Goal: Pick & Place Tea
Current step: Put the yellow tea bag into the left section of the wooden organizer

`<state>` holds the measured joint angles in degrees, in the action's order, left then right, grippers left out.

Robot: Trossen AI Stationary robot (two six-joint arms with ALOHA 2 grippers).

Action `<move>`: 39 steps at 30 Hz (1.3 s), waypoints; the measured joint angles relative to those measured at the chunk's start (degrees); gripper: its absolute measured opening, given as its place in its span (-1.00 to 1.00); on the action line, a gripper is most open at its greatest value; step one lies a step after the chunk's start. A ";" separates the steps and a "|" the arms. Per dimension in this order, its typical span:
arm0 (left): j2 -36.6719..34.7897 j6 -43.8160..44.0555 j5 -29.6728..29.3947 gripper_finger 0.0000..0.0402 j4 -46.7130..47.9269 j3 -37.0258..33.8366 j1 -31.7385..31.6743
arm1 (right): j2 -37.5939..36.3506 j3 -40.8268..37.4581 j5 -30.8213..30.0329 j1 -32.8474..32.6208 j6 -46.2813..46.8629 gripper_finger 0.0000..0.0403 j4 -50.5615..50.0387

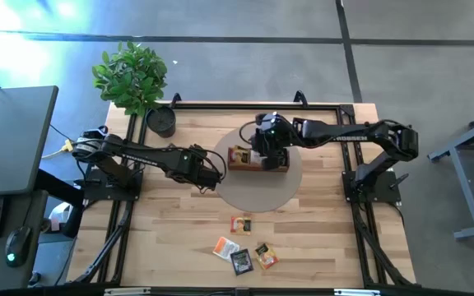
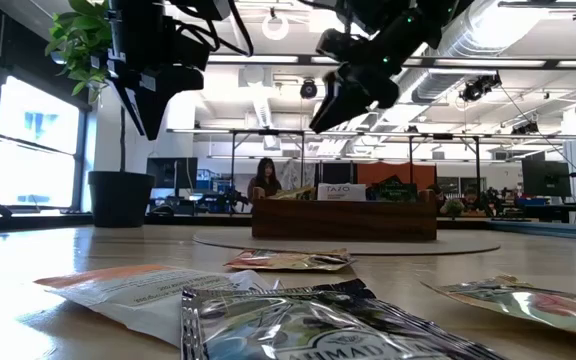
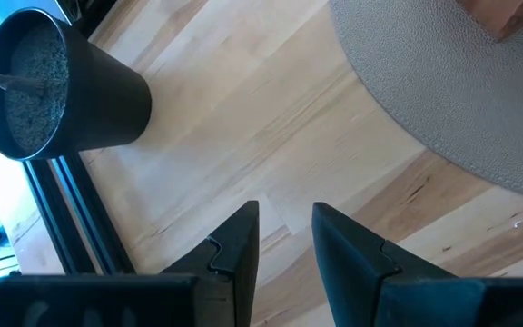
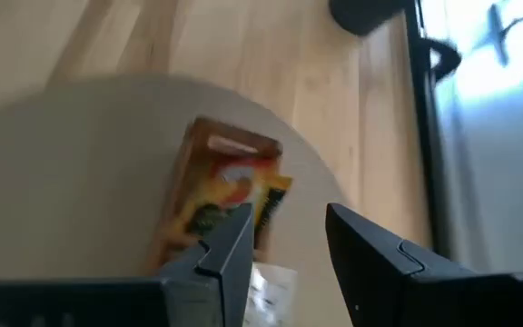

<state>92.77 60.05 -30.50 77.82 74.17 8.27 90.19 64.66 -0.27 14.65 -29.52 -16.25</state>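
Table (image 1: 179,238) is light wood planks w/ a black frame along its edges; grey round mat (image 1: 290,185) sits mid-table, wooden tray (image 1: 280,167) on it. Potted plant (image 1: 134,78) in black pot (image 1: 161,122) at far left corner. Tea packets: some already in the tray's end compartment (image 4: 221,195), four loose ones (image 1: 243,247) on bare wood near the front edge, one of them just in front of the mat. Right gripper (image 4: 284,241) hangs over the tray, fingers spread, nothing between them. Left gripper (image 3: 284,236) hovers over bare wood just beside the mat, fingers apart, empty. Room behind: open office, desks, monitors, person seated (image 2: 266,180), ceiling ducts, big windows at left.
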 joint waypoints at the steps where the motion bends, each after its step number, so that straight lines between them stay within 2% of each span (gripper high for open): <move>1: 0.00 0.00 0.00 -0.49 -0.13 0.00 0.00 | 0.59 0.00 0.77 0.38 3.58 -0.33 0.59; 6: 0.00 0.13 -0.07 -0.49 -0.59 0.02 0.00 | 5.19 -0.02 0.84 1.20 23.01 -0.36 2.36; 12: 0.00 -0.32 -0.28 -0.49 -1.42 0.02 0.00 | 9.06 -0.07 4.63 0.04 32.93 -0.42 1.13; 14: 0.00 -0.37 -0.81 -0.49 -1.38 0.02 0.00 | 9.20 -0.07 2.76 -0.75 33.57 -0.44 1.42; 17: 0.00 -1.12 -1.65 -0.49 -1.39 0.02 0.00 | 9.23 -0.07 -4.94 -1.78 33.36 -0.47 1.59; 19: 0.00 -1.29 -1.66 -0.49 -1.49 0.02 0.00 | 9.25 -0.07 -7.41 -1.98 33.57 -0.50 1.51; 30: 0.00 -1.29 -2.01 -0.49 -1.53 0.02 0.00 | 13.73 -0.07 -5.51 -1.91 33.39 -0.61 3.41; 39: 0.00 -1.29 -2.01 -0.49 -1.49 0.02 0.00 | 12.96 -0.04 -5.04 -1.96 30.67 -0.68 4.44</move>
<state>92.77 58.76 -32.51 76.34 74.19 8.27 103.15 64.62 -5.32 12.69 1.15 -11.81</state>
